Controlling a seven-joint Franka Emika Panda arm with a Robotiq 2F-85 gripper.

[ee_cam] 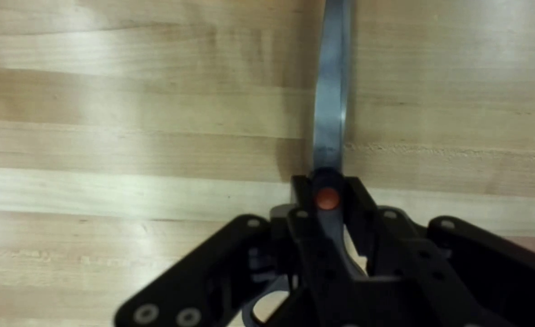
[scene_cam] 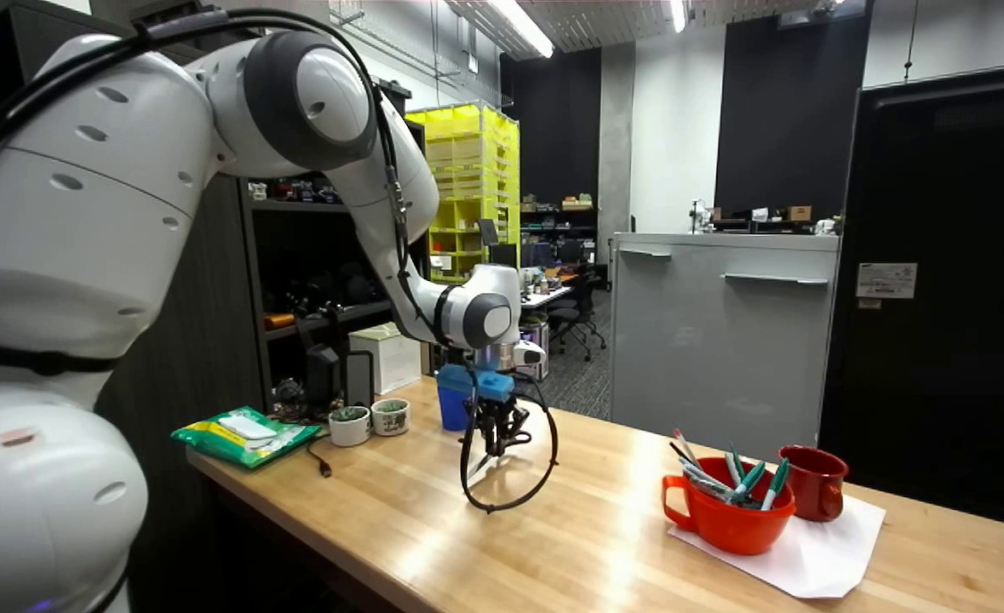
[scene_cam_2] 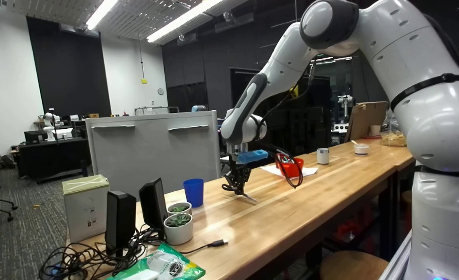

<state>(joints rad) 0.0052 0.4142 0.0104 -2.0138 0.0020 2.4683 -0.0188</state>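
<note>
gripper (ee_cam: 326, 193) clamped on scissors (ee_cam: 328, 152), low at wooden table (scene_cam_2: 276, 217).
jaws pinched at the pivot (ee_cam: 327, 198), blades together, sticking out right in an exterior view; can't tell if tips touch wood. handles partly hidden under gripper, wrist view. same exterior view: blue cup (scene_cam_2: 193, 192) left of gripper, two potted succulents (scene_cam_2: 179, 223) further left and nearer, red cup (scene_cam_2: 289, 169) of markers right and far, on white paper (scene_cam_2: 311, 170).
</note>
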